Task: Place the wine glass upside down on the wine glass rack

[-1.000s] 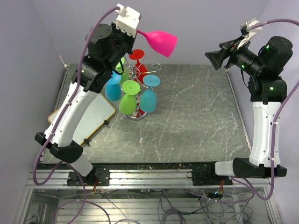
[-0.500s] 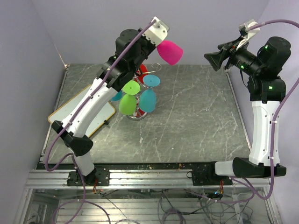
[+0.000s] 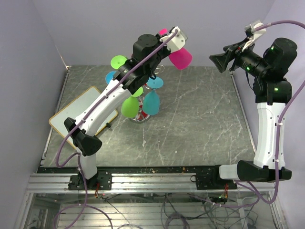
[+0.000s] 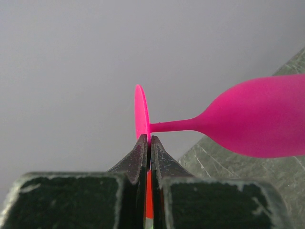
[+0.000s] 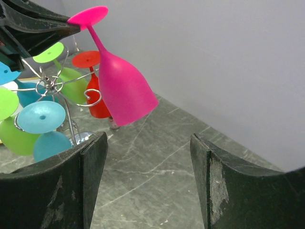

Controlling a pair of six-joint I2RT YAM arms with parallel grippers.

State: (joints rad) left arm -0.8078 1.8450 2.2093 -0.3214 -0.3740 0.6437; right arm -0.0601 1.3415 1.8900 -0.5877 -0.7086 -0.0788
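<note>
Tilted, bowl-down pink wine glass (image 5: 125,93) aloft beside glass-laden silver wire rack (image 5: 47,87)

Soft, bright light from above leaves only faint shadows on the counter (image 3: 200,109). The pink glass (image 4: 257,119) is sharp; the left gripper (image 4: 149,143) and right gripper (image 5: 147,139) look dark and slightly blurred.

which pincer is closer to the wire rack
Left. The left pincer, shut on the foot of the pink glass, hangs just above and beside the rack. The right pincer is open, well off to the right, apart from it.
</note>
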